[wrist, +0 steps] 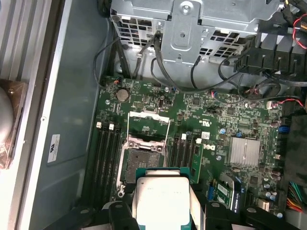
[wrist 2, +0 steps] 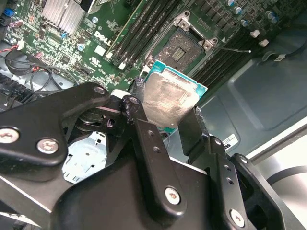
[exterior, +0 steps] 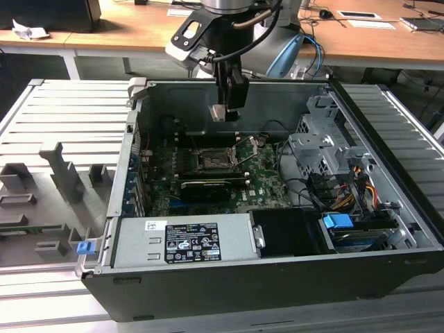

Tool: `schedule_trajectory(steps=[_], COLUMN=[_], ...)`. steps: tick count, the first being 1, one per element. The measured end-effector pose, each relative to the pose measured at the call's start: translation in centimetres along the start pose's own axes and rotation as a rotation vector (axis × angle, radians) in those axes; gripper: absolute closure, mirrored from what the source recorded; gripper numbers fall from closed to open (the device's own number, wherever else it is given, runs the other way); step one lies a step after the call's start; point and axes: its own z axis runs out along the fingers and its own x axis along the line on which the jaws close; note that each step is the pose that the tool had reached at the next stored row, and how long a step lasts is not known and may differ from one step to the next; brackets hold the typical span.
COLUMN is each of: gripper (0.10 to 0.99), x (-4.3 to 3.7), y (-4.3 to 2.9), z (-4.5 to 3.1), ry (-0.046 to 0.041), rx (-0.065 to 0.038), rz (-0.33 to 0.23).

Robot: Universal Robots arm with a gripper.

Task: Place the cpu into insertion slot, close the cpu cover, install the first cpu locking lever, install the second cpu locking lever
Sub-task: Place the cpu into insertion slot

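Gripping the chip (wrist 2: 170,103) in wide-open jaws above the open socket (wrist 2: 184,48). Placing step; calls for levelling and squaring up.

An open computer case (exterior: 277,284) lies on its side on a grey ribbed platform (exterior: 69,118). Inside it is a green motherboard (exterior: 267,182), and a memory module stands on it. A silver power supply box (exterior: 184,239) with a label sits at the near wall. A metal drive cage (exterior: 319,146) is at the exterior view's right. In the first wrist view, a finned heat sink (wrist: 244,151) and a coin battery (wrist: 123,94) are on the board. A wooden desk (exterior: 374,41) stands behind.
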Motion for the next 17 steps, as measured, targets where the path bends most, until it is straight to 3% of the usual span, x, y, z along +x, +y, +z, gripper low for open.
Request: schedule_trajectory(steps=[17], gripper=[0.557], x=[-0.01], y=[-0.08], z=[0.86], ry=[-0.0003], rx=[0.0], rz=[0.003])
